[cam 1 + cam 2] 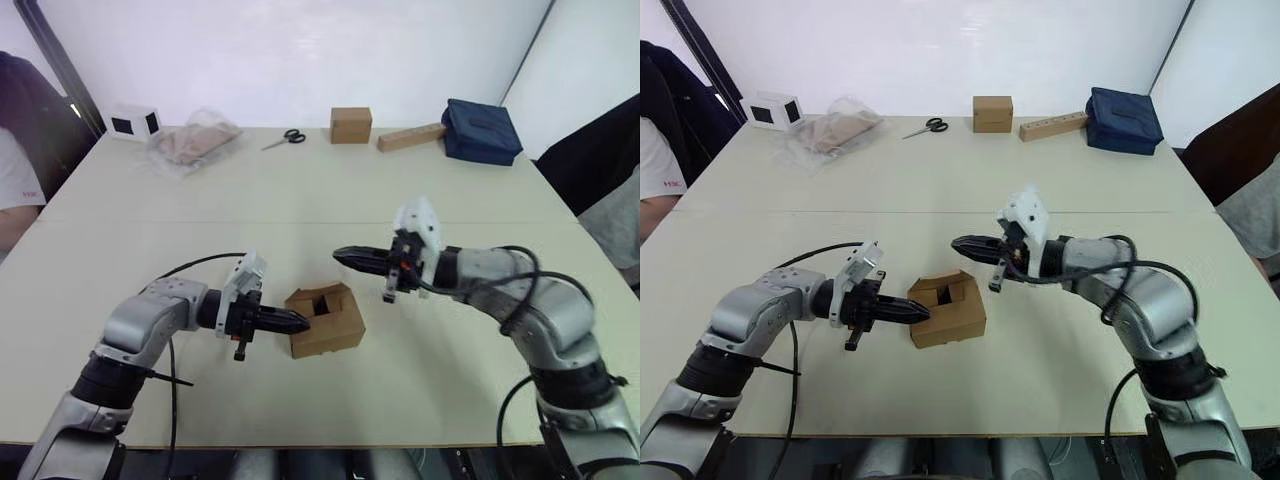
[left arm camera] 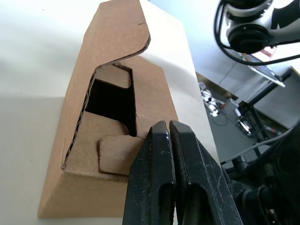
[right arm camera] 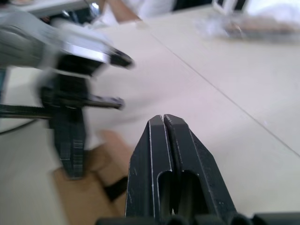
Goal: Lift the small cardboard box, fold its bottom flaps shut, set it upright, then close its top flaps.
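Note:
The small cardboard box (image 1: 325,320) rests on the table in front of me. The flaps (image 2: 112,117) on its upward end are partly folded in, leaving a dark gap. I cannot tell whether they are the bottom flaps or the top flaps; the other end is hidden against the table. My left gripper (image 1: 303,322) is shut and its tip touches the box's left side by a rounded flap (image 2: 115,154). My right gripper (image 1: 340,257) is shut with nothing in it. It hovers just behind and above the box, apart from it.
Along the far edge stand a white box with black squares (image 1: 135,122), a plastic bag (image 1: 195,140), scissors (image 1: 287,138), a brown cube box (image 1: 351,125), a wooden block (image 1: 411,137) and a blue bag (image 1: 482,130). A person (image 1: 15,190) sits at the left.

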